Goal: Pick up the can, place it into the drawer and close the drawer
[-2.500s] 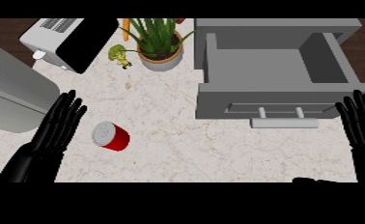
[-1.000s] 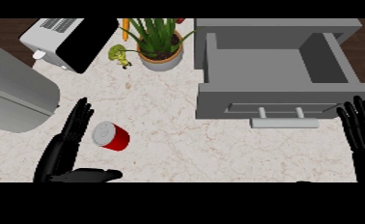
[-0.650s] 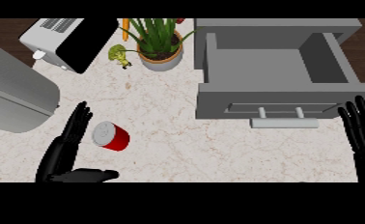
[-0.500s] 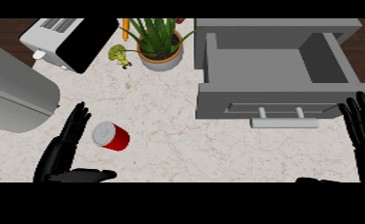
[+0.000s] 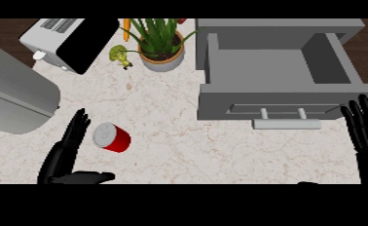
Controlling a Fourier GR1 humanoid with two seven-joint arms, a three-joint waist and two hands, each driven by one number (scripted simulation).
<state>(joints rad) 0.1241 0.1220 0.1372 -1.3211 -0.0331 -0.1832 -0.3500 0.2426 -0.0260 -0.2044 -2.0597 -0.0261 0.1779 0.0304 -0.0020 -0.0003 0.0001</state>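
The red can [image 5: 111, 137] stood upright on the speckled counter [image 5: 187, 147], toward the near left, its pale top end facing up; the left hand [image 5: 66, 154] stood just beside it on the left, fingers straight and spread, thumb stretched out toward the right below the can (whether any finger touched the can could not be told); the right hand [image 5: 355, 128] rested open at the right edge, fingers up, just beside the drawer's front corner; the grey drawer [image 5: 277, 71] stood pulled open at the far right, well apart from the can; a potted plant [image 5: 159, 42] stood at the far middle, with a toaster [image 5: 68, 40] at the far left.
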